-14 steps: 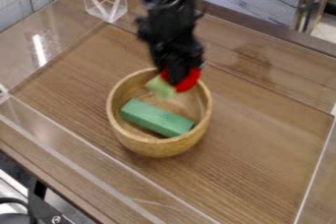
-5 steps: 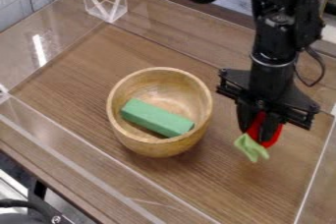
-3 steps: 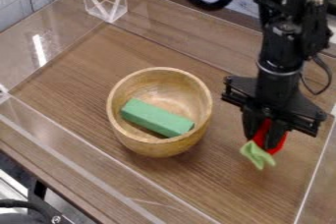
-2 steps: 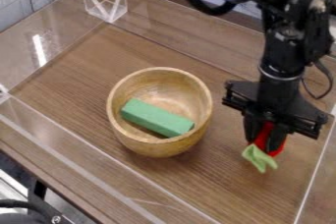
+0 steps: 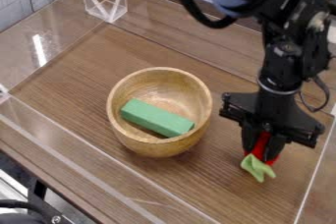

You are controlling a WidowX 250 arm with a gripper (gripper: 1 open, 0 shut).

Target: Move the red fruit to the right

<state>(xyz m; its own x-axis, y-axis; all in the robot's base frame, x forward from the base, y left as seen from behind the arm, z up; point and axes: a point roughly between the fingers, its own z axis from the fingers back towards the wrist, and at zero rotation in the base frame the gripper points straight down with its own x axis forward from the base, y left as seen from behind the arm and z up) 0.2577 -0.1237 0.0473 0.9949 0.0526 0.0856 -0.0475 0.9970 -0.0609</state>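
The red fruit [image 5: 262, 153] is a small red strawberry with a light-green leafy cap hanging below it. My gripper [image 5: 268, 145] points straight down and is shut on it, low over the wooden table to the right of the bowl. The fruit's green cap sits at or just above the table surface; I cannot tell if it touches. Most of the red body is hidden between the black fingers. The wooden bowl [image 5: 132, 86] stands to the left, apart from the gripper.
A flat green rectangular block [image 5: 156, 119] lies inside the bowl. Clear acrylic walls [image 5: 39, 33] border the table; the right wall [image 5: 315, 184] is close to the gripper. A clear stand [image 5: 104, 4] sits at the back left.
The gripper carried the red fruit out of the bowl to the right side, then sank lower toward the table and drifted slightly toward the front.
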